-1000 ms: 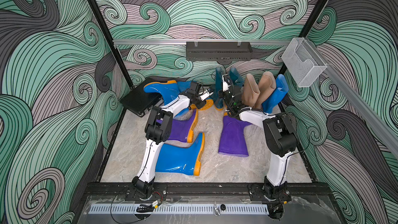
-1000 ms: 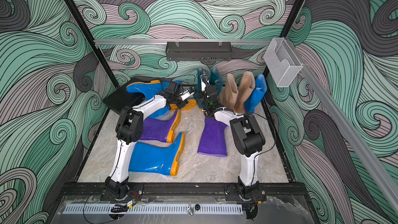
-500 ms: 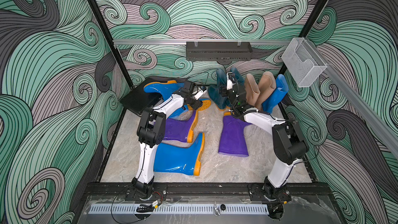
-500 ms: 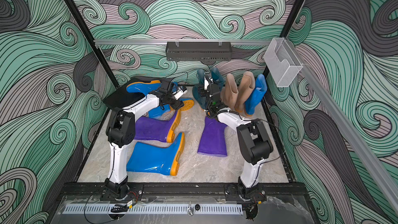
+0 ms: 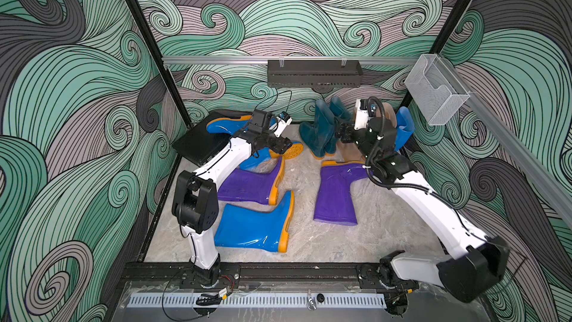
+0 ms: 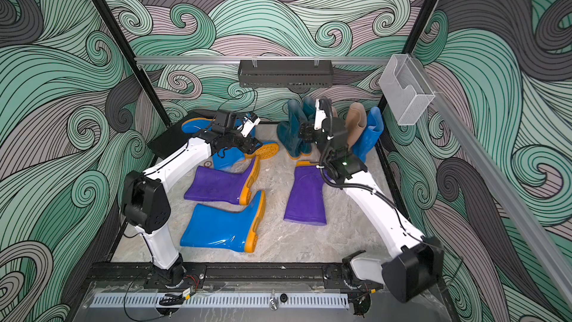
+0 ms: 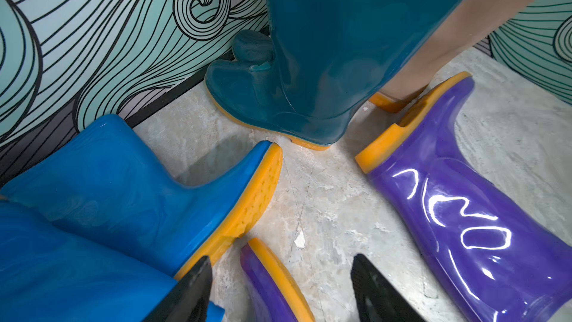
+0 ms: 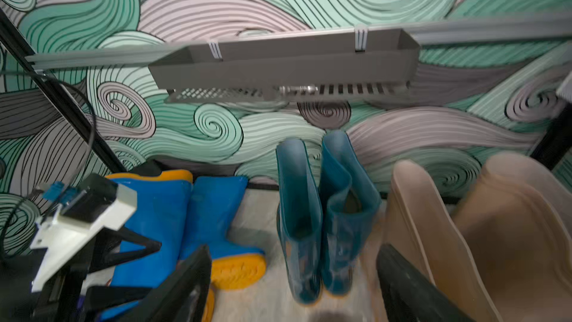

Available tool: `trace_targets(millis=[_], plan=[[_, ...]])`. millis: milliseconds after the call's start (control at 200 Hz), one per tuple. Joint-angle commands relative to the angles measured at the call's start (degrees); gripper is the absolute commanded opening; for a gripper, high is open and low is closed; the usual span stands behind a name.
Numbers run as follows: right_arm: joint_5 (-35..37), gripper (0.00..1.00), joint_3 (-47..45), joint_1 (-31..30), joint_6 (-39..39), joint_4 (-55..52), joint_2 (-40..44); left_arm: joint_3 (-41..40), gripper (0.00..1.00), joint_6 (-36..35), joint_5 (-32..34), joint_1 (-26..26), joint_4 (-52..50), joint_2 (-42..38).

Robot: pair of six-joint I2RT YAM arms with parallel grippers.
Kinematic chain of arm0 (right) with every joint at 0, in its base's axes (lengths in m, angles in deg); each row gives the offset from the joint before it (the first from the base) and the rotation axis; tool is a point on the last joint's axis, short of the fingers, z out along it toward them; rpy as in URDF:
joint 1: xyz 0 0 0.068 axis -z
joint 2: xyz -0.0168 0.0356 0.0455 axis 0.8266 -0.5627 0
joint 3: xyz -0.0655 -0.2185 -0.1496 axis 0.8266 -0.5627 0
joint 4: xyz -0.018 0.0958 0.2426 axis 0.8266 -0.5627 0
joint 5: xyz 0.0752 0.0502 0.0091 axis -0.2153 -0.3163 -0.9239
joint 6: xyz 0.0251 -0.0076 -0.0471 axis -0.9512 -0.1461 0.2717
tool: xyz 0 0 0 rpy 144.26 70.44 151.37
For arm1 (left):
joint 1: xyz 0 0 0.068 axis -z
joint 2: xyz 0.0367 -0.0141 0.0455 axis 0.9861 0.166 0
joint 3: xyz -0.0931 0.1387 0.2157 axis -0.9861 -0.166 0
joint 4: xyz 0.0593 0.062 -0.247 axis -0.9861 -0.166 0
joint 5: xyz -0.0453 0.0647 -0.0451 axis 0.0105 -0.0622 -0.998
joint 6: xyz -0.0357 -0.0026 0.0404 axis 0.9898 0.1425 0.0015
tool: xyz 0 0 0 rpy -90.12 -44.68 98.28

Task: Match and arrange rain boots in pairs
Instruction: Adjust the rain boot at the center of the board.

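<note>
Currently, check the left gripper (image 7: 281,263) in its wrist view: its jaws stand apart with nothing clamped, above the floor (image 7: 325,205) and just beside the orange sole of a fallen blue boot (image 7: 123,187). Check the right gripper (image 8: 292,250) the same way: its jaws are apart and grip nothing, facing the teal pair (image 8: 300,212).

You will find the teal pair upright against the back wall. The beige pair (image 6: 356,122) stands upright just beside it, and an upright blue boot (image 5: 404,128) stands at the far right.

Two boots lie on their sides mid-floor, well apart: the left purple boot (image 5: 250,185) and the right purple boot (image 5: 335,193). The front blue boot (image 5: 253,224) lies just beside the left purple boot. The rear blue boot (image 5: 226,123) rests on the black case (image 5: 198,147).
</note>
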Motion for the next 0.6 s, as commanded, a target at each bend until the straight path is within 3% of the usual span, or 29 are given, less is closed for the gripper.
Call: trace_targets(millis=[0,275,595], plan=[[-3.3,0.84,-7.5,1.5,-10.1,-18.5,5.4,-3.7,0.73,2.4,-2.3,0.2,-0.6,-5.0],[-11.1,0.82,-30.1,6.1,-25.1,-22.5,13.4,-11.1,0.73,0.2,-2.2,3.0,-0.1,-12.0],[-20.9,0.83,-41.7,10.9,-29.5,-15.0,13.8,-14.6,0.73,-1.7,1.1,7.0,0.7,-15.0]])
